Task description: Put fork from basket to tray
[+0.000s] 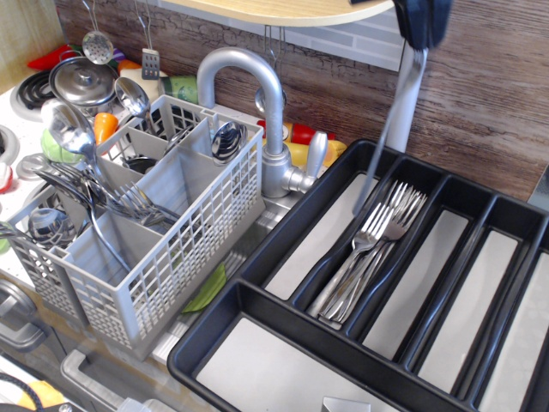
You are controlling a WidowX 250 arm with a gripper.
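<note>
Fork [390, 129] hangs almost upright above the black tray [257, 305], with its tine end gripped at the top and its lower end, blurred, pointing down toward the far end of the tray, over the divider beside the compartment where the other forks [367, 257] lie in a bundle. It does not seem to touch the tray, but the blur makes this hard to judge. The gripper [419, 39] is only partly in view at the top edge as a dark shape; its two sides are pressed together on the top of the fork, with no gap visible.

The grey lattice basket [184, 257] stands at the left, well apart from the hanging fork, and holds spoons [64, 129] and forks [129, 202] in its compartments. Between the basket and the tray rises a silver tap [257, 94]. Behind the tray a wooden wall panel [489, 86] and a pale post [412, 77] are visible.
</note>
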